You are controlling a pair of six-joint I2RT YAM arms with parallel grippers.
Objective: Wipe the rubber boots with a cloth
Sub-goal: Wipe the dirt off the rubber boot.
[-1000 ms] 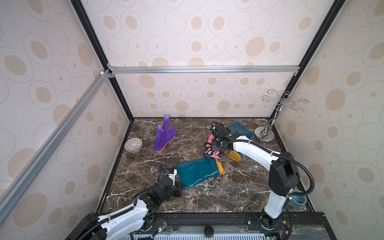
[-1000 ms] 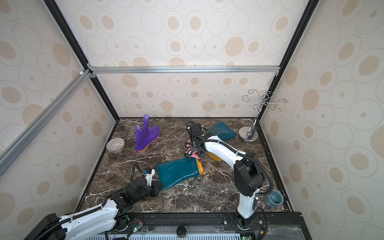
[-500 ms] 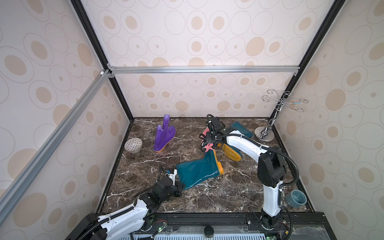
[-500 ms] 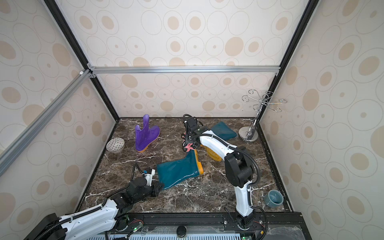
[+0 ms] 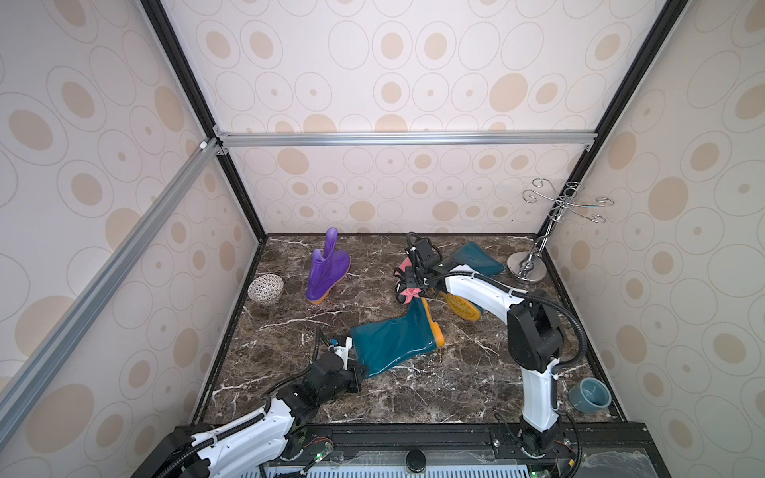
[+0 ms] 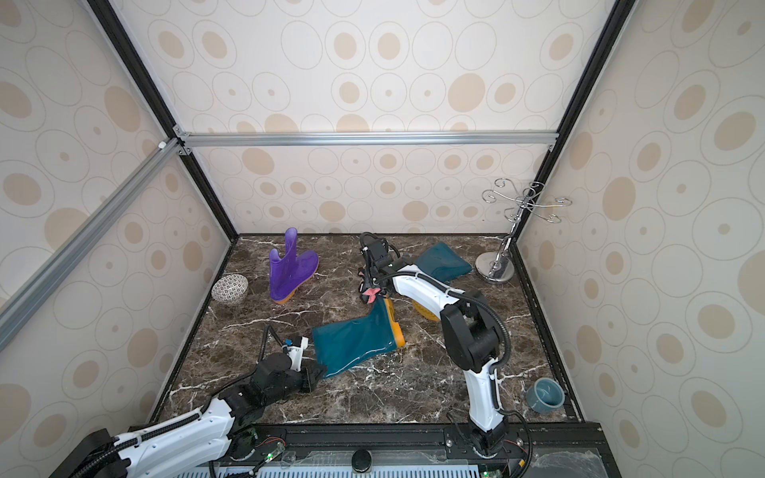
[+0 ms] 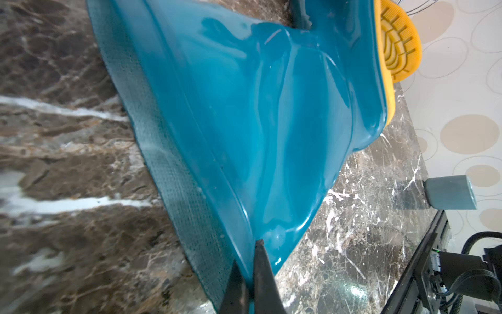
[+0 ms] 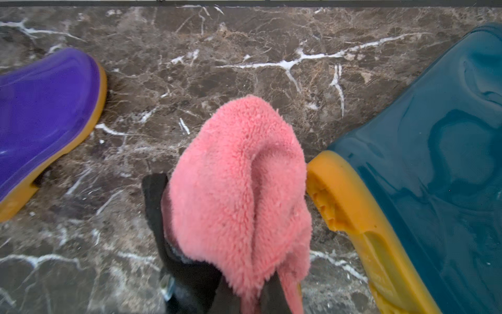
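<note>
Where dotted walls [image 5: 372, 62] enclose marble [image 5: 414, 393], left hand [image 5: 360, 370] pinches teal boot [image 5: 393, 341], right hand [image 5: 407, 286] cloth [image 8: 236, 185].

Circle-patterned walls [image 5: 393, 82] — dark, seemingly marble floor [image 5: 414, 397].

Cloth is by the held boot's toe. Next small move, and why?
Probably ease the right gripper onto the glossy upper of the near teal boot: the cloth hangs beside its orange sole, not on the teal, and the left gripper holds the shaft rim.
</note>
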